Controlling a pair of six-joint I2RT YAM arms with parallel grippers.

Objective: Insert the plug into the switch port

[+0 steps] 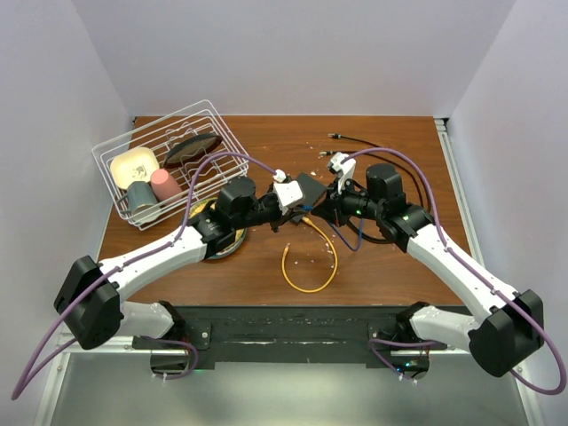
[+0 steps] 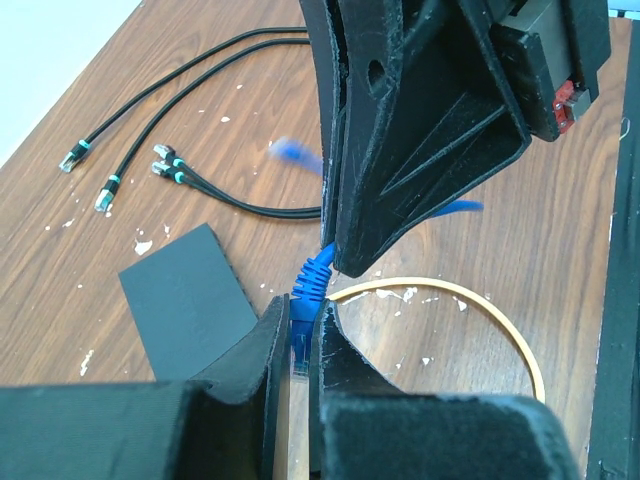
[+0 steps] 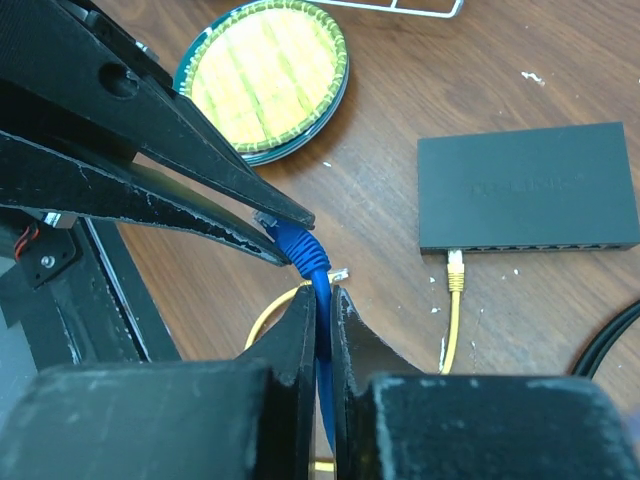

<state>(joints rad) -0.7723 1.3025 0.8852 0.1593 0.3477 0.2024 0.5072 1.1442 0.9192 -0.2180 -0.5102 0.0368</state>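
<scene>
The blue plug [image 2: 301,318] is pinched between both grippers above the table. My left gripper [image 2: 298,306] is shut on the plug body, with its ribbed boot sticking out past the fingertips. My right gripper [image 3: 322,296] is shut on the blue cable [image 3: 318,272] just behind the plug [image 3: 285,238]. The black switch [image 3: 528,198] lies flat to the right in the right wrist view, ports facing me, with a yellow plug [image 3: 456,268] in one port. In the top view the two grippers [image 1: 289,216] [image 1: 321,206] meet tip to tip just in front of the switch [image 1: 311,188].
A yellow cable [image 1: 311,259] loops on the table in front of the grippers. A green and yellow plate [image 3: 268,78] lies under the left arm. A white wire basket [image 1: 115,149] with cups stands at the back left. Loose black cables [image 2: 190,120] lie behind the switch.
</scene>
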